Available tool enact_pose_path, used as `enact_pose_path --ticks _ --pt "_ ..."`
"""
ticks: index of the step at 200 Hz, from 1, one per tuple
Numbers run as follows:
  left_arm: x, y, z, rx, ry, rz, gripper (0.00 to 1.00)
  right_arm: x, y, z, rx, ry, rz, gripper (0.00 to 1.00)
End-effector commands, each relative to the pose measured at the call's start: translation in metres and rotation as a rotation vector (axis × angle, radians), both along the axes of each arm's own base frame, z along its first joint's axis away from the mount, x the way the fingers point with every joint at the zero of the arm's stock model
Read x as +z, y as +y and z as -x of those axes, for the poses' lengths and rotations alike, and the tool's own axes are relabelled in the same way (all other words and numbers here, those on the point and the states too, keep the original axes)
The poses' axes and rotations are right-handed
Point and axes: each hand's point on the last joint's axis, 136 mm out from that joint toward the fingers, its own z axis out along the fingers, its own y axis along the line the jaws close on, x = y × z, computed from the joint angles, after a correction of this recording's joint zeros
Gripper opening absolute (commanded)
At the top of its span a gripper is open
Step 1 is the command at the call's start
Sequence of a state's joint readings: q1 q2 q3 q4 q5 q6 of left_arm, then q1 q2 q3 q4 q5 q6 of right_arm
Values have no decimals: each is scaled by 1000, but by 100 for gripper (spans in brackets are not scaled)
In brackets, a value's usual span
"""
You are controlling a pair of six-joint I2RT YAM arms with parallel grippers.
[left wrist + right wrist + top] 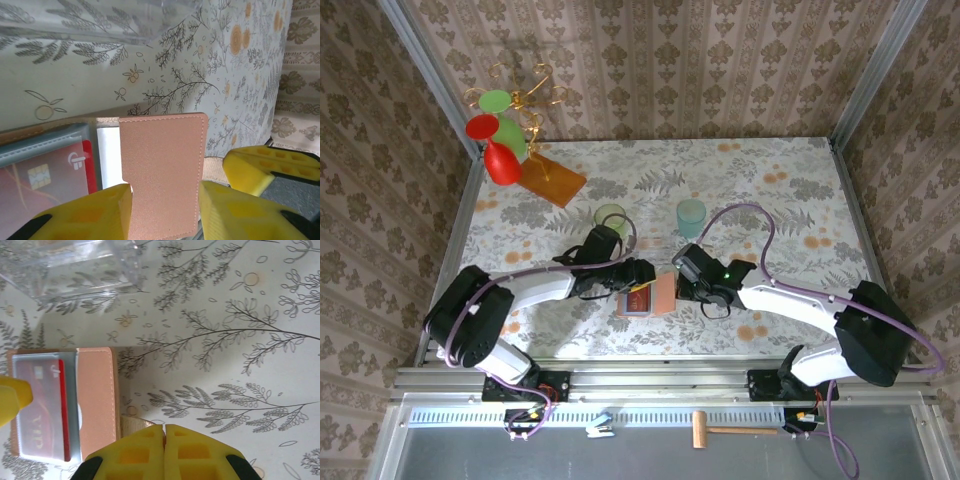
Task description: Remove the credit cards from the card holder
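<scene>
1. Left pincer (165, 194) has its two yellow fingers apart, one on each side of the tan flap of the card holder (165, 150). I cannot tell if they squeeze it.
2. Right pincer (164, 440) has its fingers pressed tight together, just beside the holder's edge. A tan strip (136, 424) from the holder runs under them, and I cannot tell if it is pinched.
3. The card holder lies unfolded and flat on the flowery table (240, 390), between the two pincers, near the front middle.
4. A red card (45, 180) sits tucked inside the grey see-through pocket, and its little chip shows through.
5. I think the job is only at the start. No card lies out on the table, so every card has yet to come out.
6. Counting up:
   - two pincers
   - one card holder
   - one red card that I can see; more may hide behind it
   - two cups, a green cup (610, 217) and a blue cup (691, 216), standing apart from each other behind the holder
</scene>
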State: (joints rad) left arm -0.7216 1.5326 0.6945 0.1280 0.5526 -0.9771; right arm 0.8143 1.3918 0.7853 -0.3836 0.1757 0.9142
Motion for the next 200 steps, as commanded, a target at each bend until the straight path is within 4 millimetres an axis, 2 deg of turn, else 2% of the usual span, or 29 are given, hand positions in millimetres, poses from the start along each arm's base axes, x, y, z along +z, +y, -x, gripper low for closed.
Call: enact_pose_path --ticks 1,36,49,71,130,132,137,200 --pt "6 -14 -5 -5 -10 26 40 -16 -3 -3 0 14 24 0" --pt "-1 -25 -5 -14 13 50 38 -29 -1 -2 4 53 29 0" --pt "-2 -27 -4 -18 23 59 37 -28 -1 -2 3 57 31 0" --pt "-1 -31 -5 -23 27 71 37 -22 -3 -2 3 54 41 6" --pt "0 -38 -4 -45 31 71 36 4 -8 -1 3 28 39 18" --pt "-1 -38 -3 -45 32 70 36 12 -7 -1 4 11 23 18" --pt "0 -39 -4 -46 32 72 36 17 -7 -2 3 2 14 19" --pt "-9 -40 -3 -42 46 57 38 62 0 -1 22 -66 -91 25"
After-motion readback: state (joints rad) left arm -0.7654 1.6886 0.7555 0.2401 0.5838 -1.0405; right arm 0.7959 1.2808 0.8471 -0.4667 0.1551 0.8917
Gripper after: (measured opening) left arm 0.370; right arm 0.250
